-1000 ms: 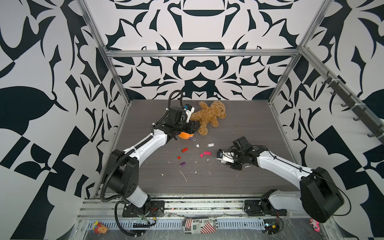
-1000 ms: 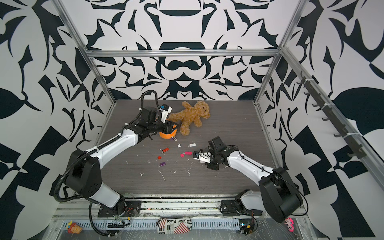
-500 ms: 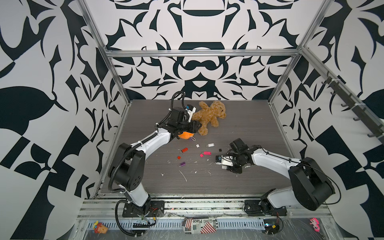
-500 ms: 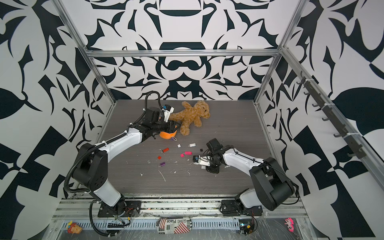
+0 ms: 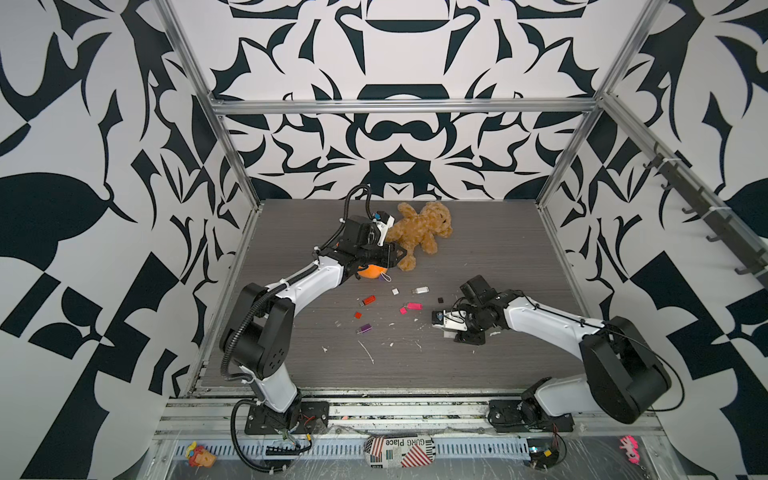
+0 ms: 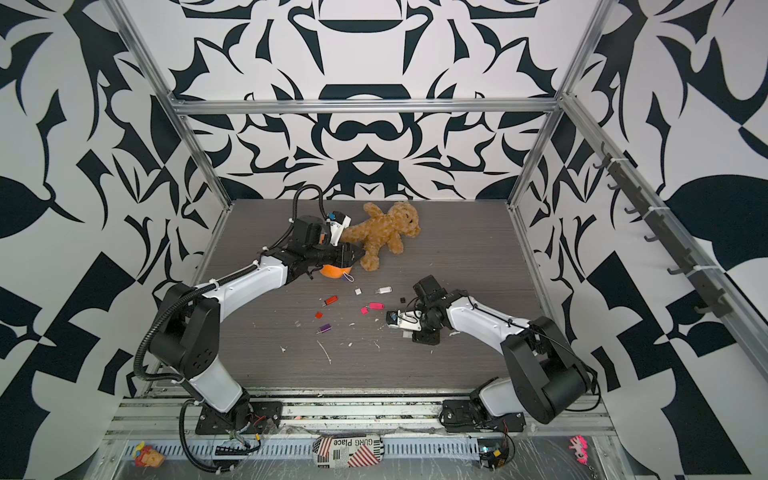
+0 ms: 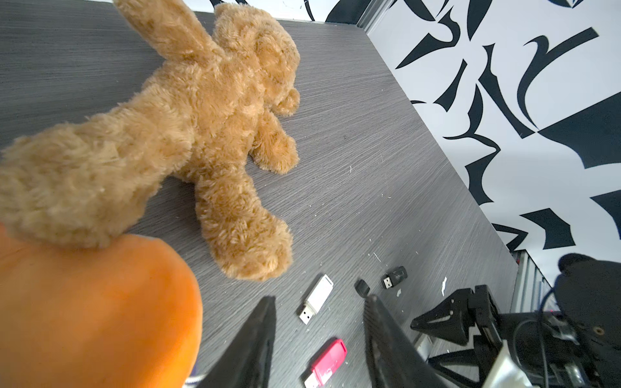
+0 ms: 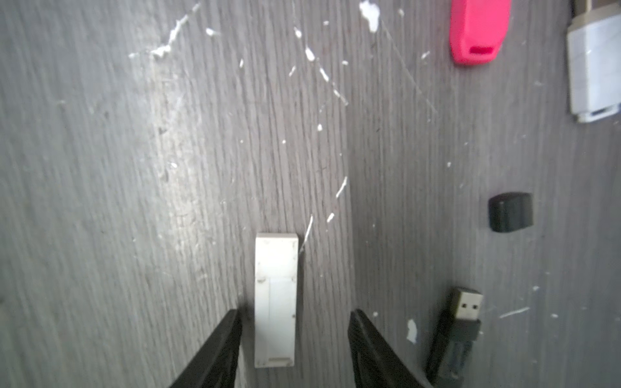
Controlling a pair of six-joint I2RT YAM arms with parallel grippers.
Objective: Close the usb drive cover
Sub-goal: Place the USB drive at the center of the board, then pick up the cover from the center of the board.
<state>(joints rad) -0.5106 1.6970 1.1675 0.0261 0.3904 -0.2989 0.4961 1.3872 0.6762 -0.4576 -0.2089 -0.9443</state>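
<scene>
White plastic sits between the right gripper's (image 8: 293, 314) black fingers: a flat white rectangular USB stick (image 8: 276, 268) lying on the grey wood-grain table (image 5: 478, 365), toward the near right of the floor in both top views. The fingers stand moderately apart with a gap on either side of the stick, gripping nothing. A seam crosses the stick and no metal plug shows, so I judge this one closed. To finish well here, lift straight up and clear, so that neither finger drags the stick sideways.

Just beside that gripper lies a short black USB drive (image 8: 457, 331) with its metal plug bare. A little beyond it, and apart from it, is its likely mate, a small rounded black cap (image 8: 510, 211). That pair looks like the nearest open work. The cap is tiny and smooth, so pinch it across its flat sides, low to the table, with its mouth turned toward the plug. Line it up squarely before pushing, or it may skate off. The drive will need bracing.

Farther out lie a pink drive (image 5: 413, 306) and a white drive with exposed plug (image 5: 420, 290). Farthest, the left gripper (image 7: 319, 299) hangs with its fingers parted and empty over an orange plush ball (image 5: 371, 271), next to a brown teddy bear (image 5: 419, 232). It could come forward to steady the drive body.
</scene>
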